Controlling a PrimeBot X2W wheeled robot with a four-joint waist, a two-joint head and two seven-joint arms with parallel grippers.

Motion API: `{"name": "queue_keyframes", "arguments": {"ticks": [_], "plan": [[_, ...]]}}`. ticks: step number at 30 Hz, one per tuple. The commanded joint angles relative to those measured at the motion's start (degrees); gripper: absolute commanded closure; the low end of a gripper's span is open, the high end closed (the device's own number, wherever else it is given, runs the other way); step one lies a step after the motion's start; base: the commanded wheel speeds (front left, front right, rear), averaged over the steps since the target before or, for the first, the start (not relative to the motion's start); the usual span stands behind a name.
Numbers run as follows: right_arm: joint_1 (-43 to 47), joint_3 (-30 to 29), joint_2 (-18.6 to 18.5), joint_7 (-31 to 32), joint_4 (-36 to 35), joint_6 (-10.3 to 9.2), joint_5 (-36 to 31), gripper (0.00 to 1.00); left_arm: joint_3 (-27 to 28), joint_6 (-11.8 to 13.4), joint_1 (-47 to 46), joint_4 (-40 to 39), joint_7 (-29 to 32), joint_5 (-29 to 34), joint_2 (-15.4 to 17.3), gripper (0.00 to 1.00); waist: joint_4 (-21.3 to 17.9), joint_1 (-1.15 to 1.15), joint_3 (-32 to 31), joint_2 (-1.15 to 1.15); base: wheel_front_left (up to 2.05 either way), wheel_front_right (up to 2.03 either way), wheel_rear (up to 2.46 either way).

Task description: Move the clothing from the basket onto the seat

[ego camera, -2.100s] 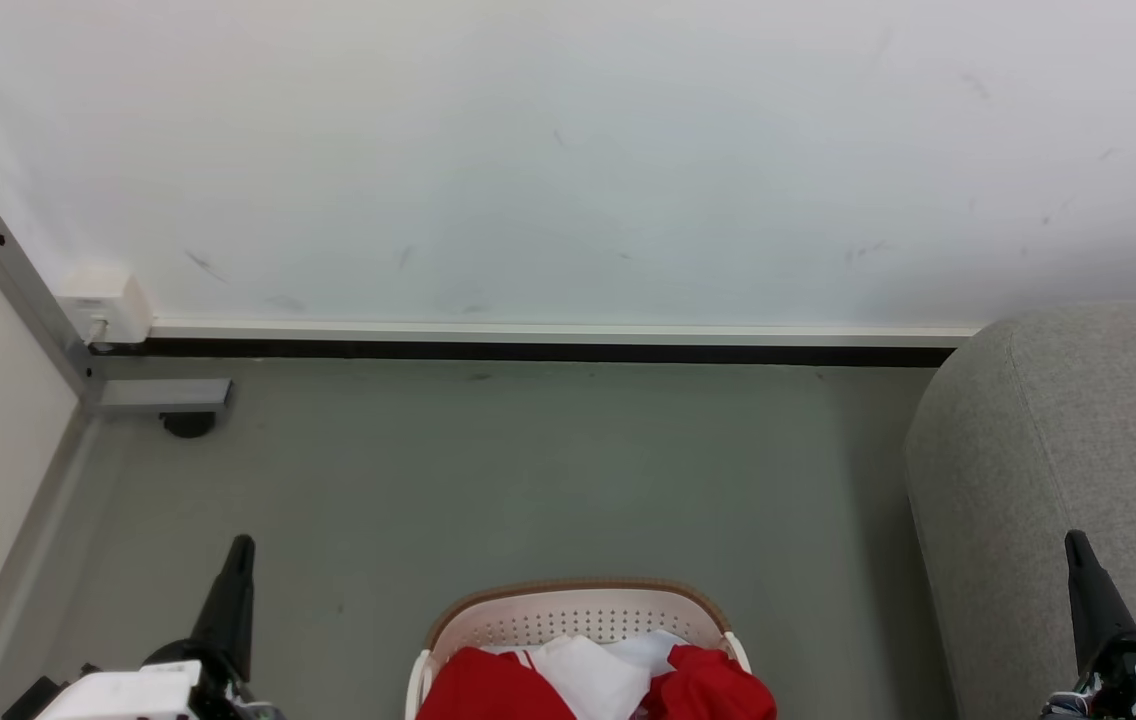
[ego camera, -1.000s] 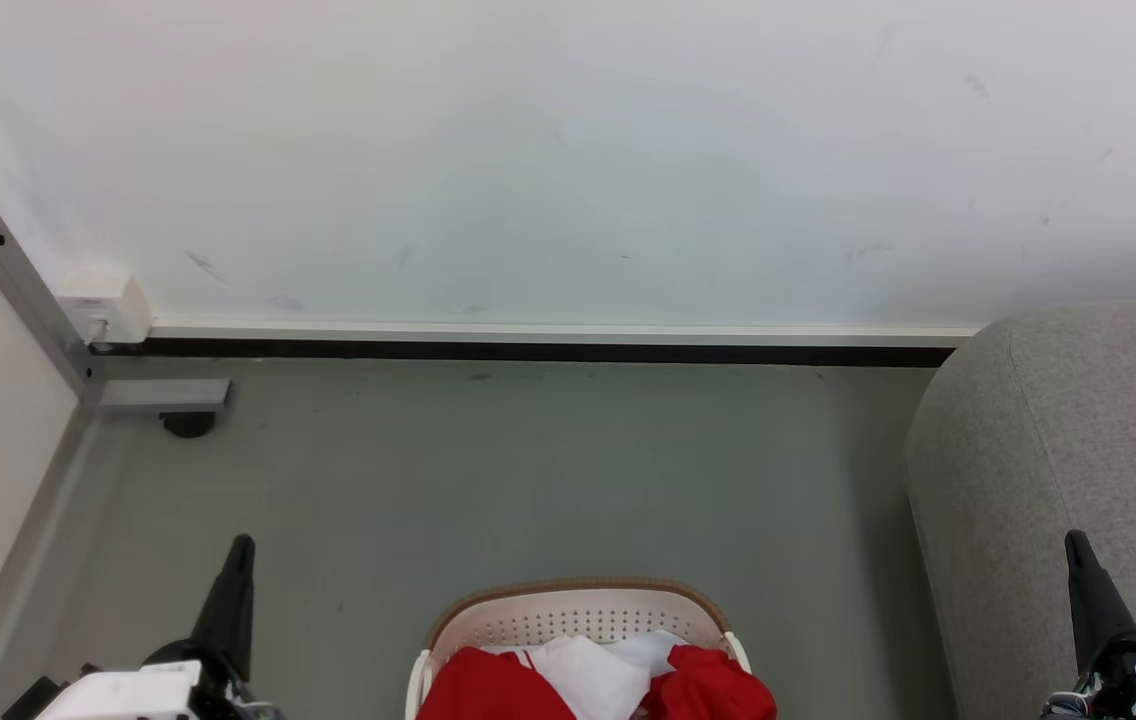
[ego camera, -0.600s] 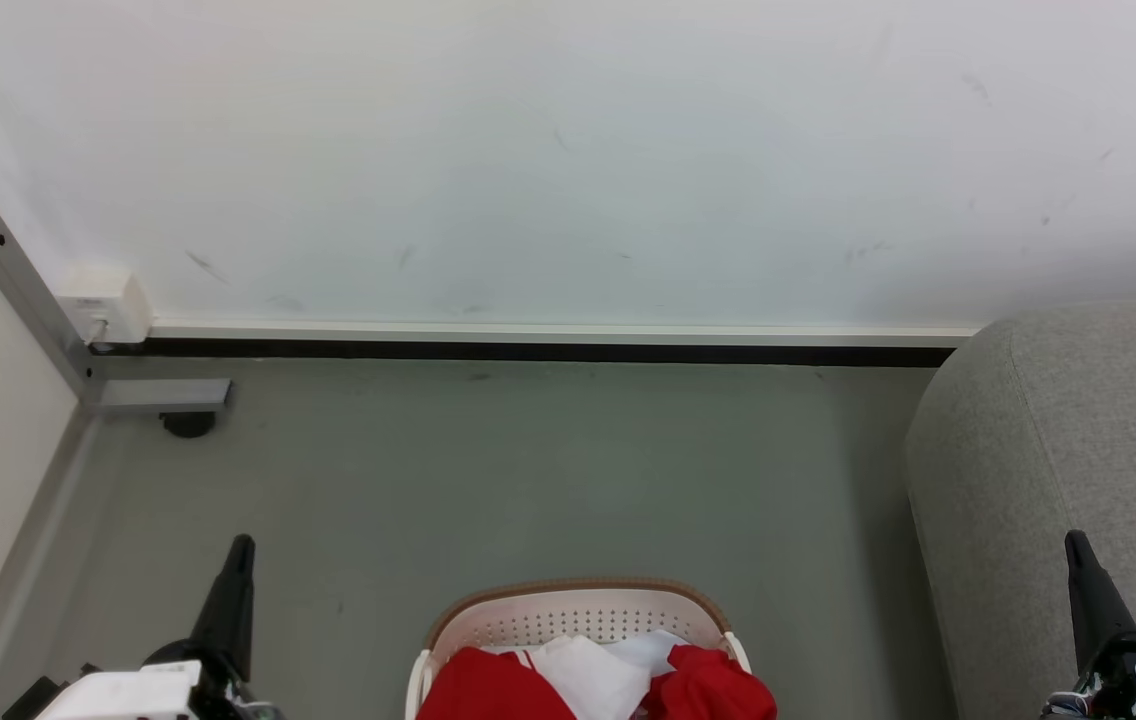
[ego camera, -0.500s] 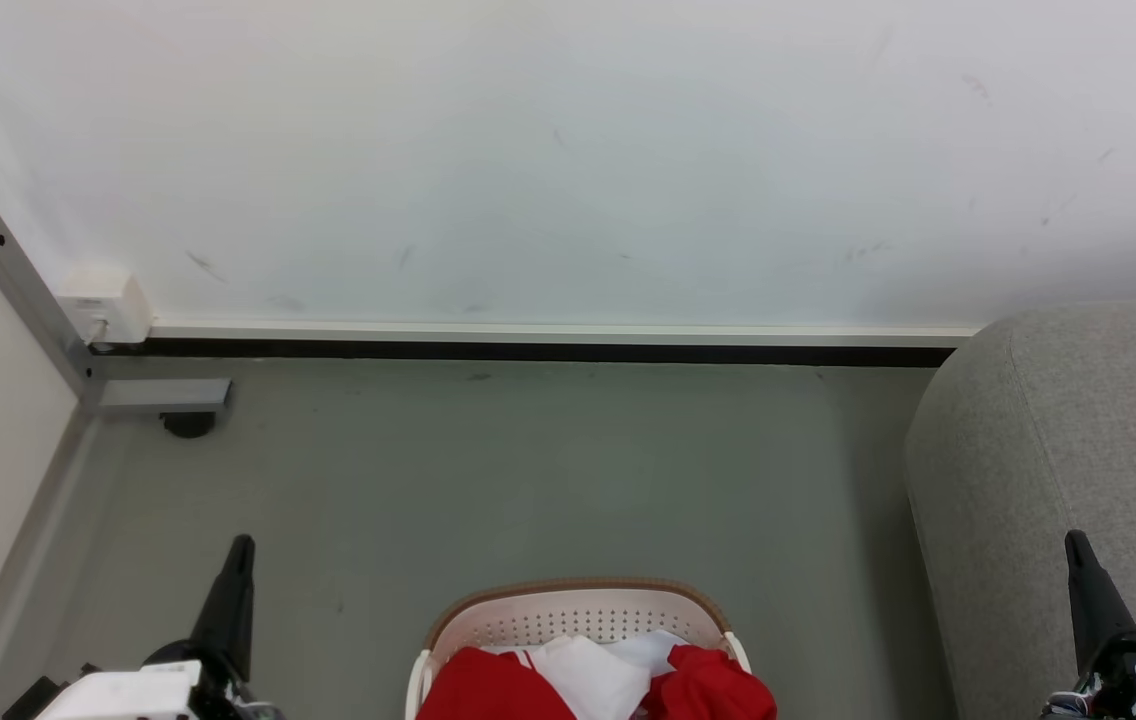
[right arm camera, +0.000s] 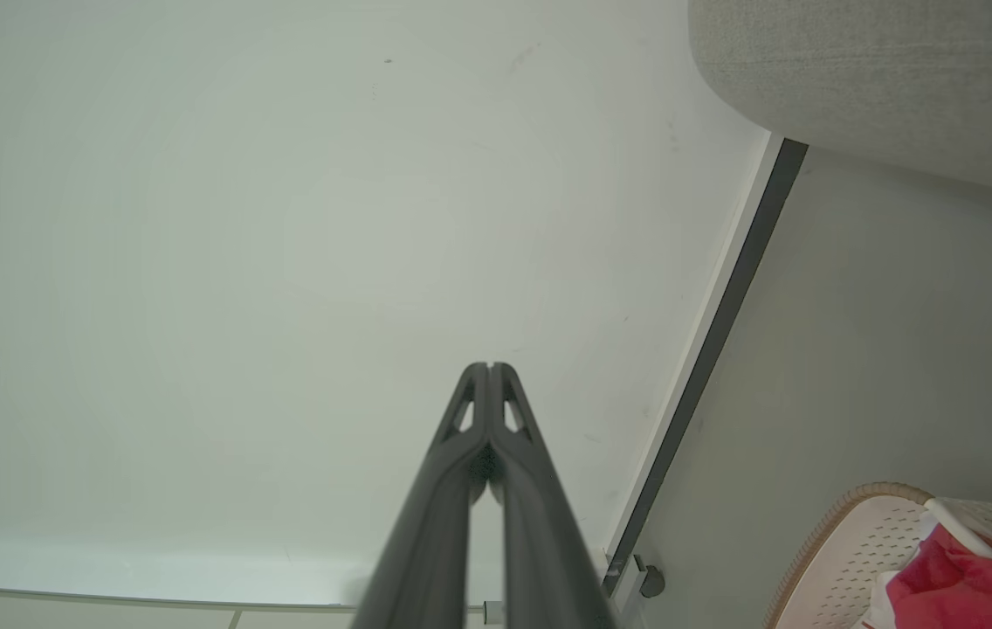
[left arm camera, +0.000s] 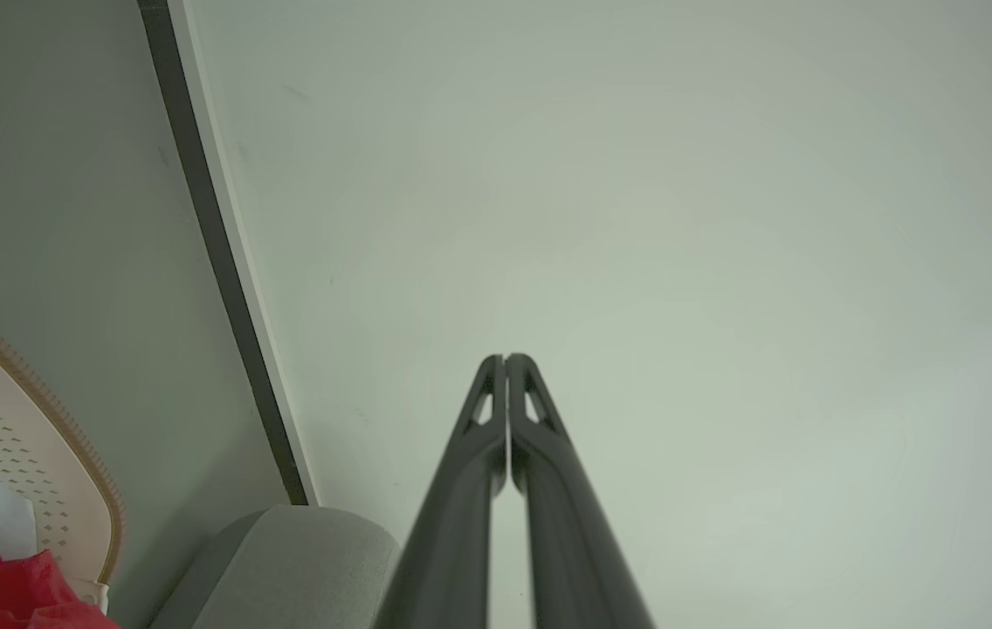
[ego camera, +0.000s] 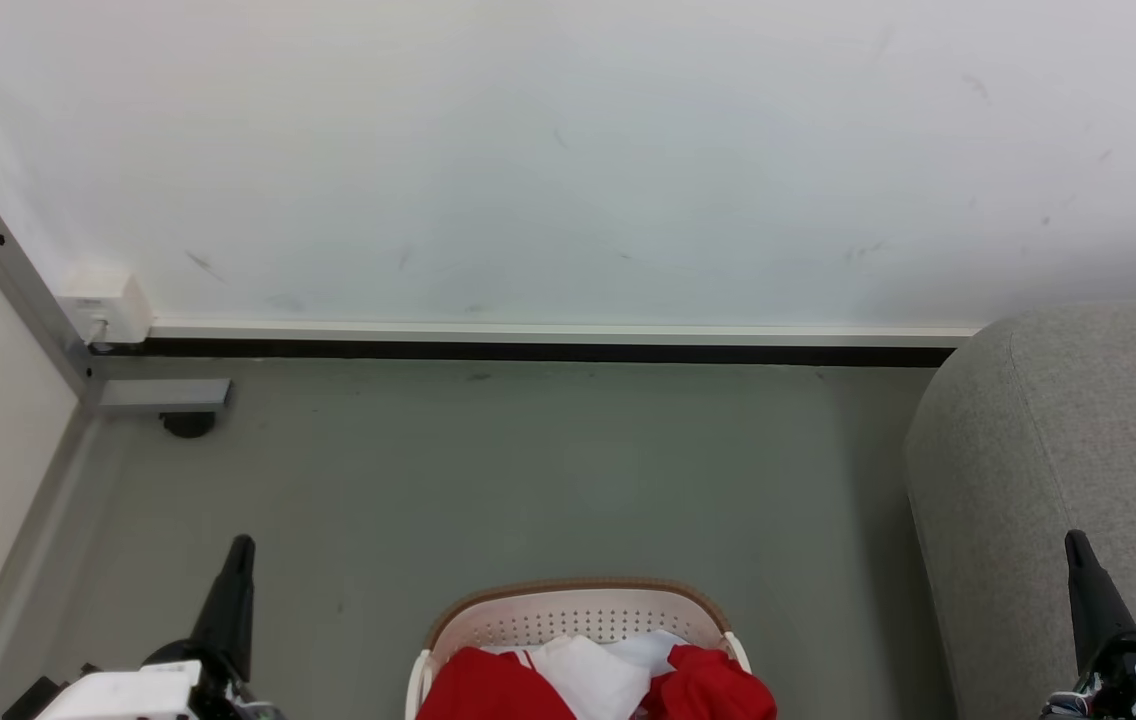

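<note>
Two long-fingered grippers flank a laundry basket at the foot of a white wall (ego camera: pixel 568 150). The left gripper (ego camera: pixel 240 548) and the right gripper (ego camera: pixel 1074 540) each point up the head view from its lower corners. Both have their jaws pressed fully together, tip against tip, with nothing held between them; the wrist views show the same closed pairs of fingers against the bare wall. The basket (ego camera: pixel 578 612), cream with perforated walls and a brown rim, stands on the grey-green floor (ego camera: pixel 528 470) between the two arms. The clothing (ego camera: pixel 488 685), red fabric with white panels, lies heaped inside it up to the rim. The seat (ego camera: pixel 1078 430), a light grey sofa with a rounded edge, rises to the robot's right of the basket, a strip of floor between them. A dark baseboard (ego camera: pixel 548 351) runs along the wall, ending near a small white box (ego camera: pixel 108 303) beside a grey metal rail (ego camera: pixel 23 290).
</note>
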Motion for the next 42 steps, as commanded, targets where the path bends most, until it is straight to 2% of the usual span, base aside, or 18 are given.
{"name": "queue_keyframes", "arguments": {"ticks": [1, 33, 34, 42], "plan": [[-0.9, -0.1, -0.1, 0.0, 0.1, -0.15, -0.3, 1.0, 0.1, -0.1, -0.6, -0.2, 0.1, -0.6, 0.5, 1.0, 0.0, 0.0, 0.0, 0.0, 0.0, 0.0, 0.0], [-0.9, -0.1, -0.1, 0.0, 0.1, -0.15, -0.3, 1.0, 0.1, -0.1, -0.6, -0.2, 0.1, -0.6, 0.5, 1.0, 0.0, 0.0, 0.0, 0.0, 0.0, 0.0, 0.0], [0.1, 0.1, 0.0, 0.0, 0.1, 0.01, 0.0, 0.0, 0.0, 0.0, 0.1, 0.1, -0.1, 0.0, 0.0, 0.0, 0.0, 0.0, 0.0, 0.0, 0.0, 0.0, 0.0], [1.0, 1.6, 0.3, -1.6, 0.1, 0.01, -0.1, 0.0, -1.1, 0.0, 0.9, 0.6, -1.8, 0.1, -0.4, 0.0, 0.0, 0.0, 0.1, 0.0, 0.0, 0.0, 0.0]]}}
